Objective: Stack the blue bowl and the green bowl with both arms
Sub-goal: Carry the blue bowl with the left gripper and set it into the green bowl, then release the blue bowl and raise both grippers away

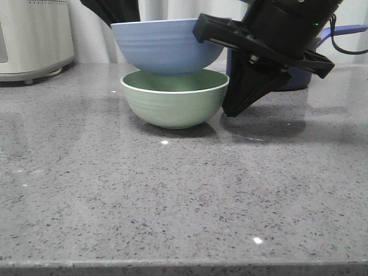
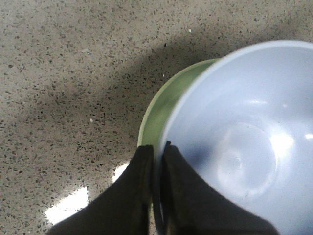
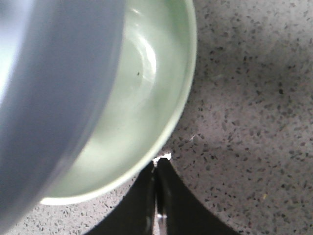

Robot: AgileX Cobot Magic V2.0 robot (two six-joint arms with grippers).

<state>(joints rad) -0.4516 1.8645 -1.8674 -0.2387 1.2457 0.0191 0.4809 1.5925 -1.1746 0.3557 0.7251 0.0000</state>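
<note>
Speckled grey surface (image 1: 172,195) lies nearest you; beyond it the green bowl (image 1: 175,103) rests, with the right tool (image 1: 234,109) pressed together, empty, beside its rim. Above it the left tool (image 2: 155,152) clamps the blue bowl (image 1: 167,46) by its rim. You are mid-stack: lower, centre, then release.

A kitchen, by the look of it: a grey speckled stone countertop (image 1: 172,201) fills the frame, a white appliance (image 1: 31,37) stands at the upper left, and a dark navy saucepan (image 1: 322,57) sits at the upper right.
</note>
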